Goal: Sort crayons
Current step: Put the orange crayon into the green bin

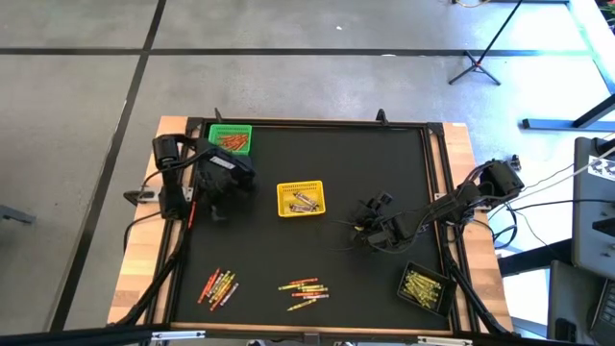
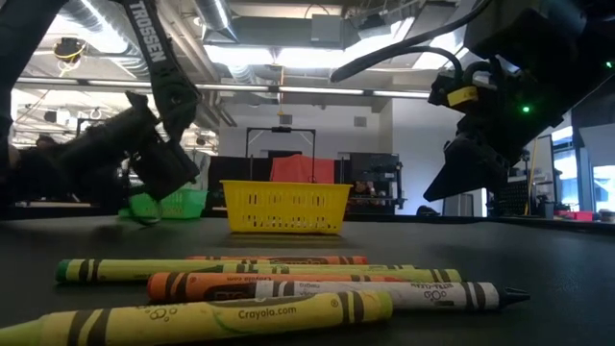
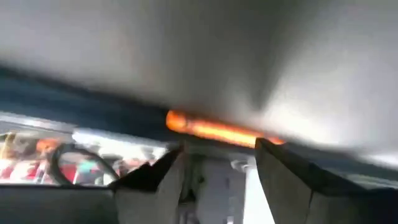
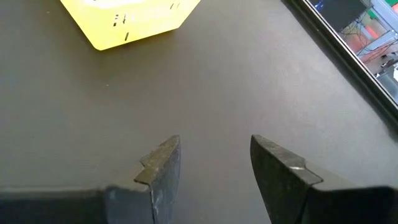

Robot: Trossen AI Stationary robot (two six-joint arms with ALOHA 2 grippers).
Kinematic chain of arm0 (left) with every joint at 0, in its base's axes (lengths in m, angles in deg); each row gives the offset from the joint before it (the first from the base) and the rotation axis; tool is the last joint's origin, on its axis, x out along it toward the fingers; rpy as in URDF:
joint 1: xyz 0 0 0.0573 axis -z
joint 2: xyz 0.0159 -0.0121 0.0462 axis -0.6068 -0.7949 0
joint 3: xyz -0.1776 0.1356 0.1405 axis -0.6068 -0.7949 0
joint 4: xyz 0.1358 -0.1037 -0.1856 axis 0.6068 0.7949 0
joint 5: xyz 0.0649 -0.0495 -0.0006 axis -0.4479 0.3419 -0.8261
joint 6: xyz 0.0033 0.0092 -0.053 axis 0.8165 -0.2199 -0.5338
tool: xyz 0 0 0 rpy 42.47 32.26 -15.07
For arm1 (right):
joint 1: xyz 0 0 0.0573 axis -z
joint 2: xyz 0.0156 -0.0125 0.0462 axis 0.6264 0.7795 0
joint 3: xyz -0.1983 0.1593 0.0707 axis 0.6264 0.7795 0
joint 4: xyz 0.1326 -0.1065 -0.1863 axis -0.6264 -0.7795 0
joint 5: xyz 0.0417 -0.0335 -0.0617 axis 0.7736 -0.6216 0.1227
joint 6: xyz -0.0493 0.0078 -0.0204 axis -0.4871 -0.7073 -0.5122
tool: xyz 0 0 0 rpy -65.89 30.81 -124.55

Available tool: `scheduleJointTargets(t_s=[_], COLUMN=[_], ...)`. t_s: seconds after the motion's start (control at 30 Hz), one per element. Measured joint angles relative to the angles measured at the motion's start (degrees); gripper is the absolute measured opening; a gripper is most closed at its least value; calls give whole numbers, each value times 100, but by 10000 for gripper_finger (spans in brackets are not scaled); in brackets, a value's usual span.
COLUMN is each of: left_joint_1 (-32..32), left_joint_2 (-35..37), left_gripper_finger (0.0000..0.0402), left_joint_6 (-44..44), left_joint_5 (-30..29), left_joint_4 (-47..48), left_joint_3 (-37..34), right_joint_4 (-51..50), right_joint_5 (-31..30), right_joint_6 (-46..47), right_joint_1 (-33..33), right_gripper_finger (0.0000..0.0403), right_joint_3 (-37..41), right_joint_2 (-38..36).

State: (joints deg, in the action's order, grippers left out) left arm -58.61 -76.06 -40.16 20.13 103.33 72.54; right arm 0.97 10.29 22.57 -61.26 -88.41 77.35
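Right up front in the low view lie four or five crayons [image 2: 279,284] on the black desk [image 2: 538,259], a yellow one nearest; from above they turn out to be one of two loose clusters at the near edge, this one [image 1: 304,291] toward the middle and another [image 1: 218,286] off to the left, too tangled to count. Three baskets in all: a black basket [image 1: 424,287] at the near right corner filled with yellow sticks, a yellow basket [image 1: 301,198] mid-desk with a few inside, and a green basket [image 1: 231,139] at the far left holding red-orange ones. The right claw [image 4: 214,163] hovers above bare desk right of the yellow basket, fingers spread apart, gripping nothing. Further back, the left claw [image 3: 217,171] stands just beside the green basket, fingers parted too; only its wrist view shows a blurred orange stick [image 3: 214,129] lying across just beyond the tips, and I can't tell if it touches them.
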Motion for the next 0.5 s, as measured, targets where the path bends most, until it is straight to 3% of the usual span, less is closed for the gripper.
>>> scheduleJointTargets(t_s=[0.27,0.37,0.5], left_joint_1=[247,268,89], left_joint_2=[150,150,143], left_gripper_finger=[178,178,178], left_joint_6=[-153,-128,0], left_joint_5=[-353,-729,-542], left_joint_4=[40,-284,-481], left_joint_3=[-18,-115,-317], right_joint_4=[2,6,14], right_joint_5=[10,17,32], right_joint_6=[-3,-3,-3], right_joint_1=[2,2,2], right_gripper_finger=[192,192,192], right_joint_3=[0,0,0], right_joint_2=[0,0,0])
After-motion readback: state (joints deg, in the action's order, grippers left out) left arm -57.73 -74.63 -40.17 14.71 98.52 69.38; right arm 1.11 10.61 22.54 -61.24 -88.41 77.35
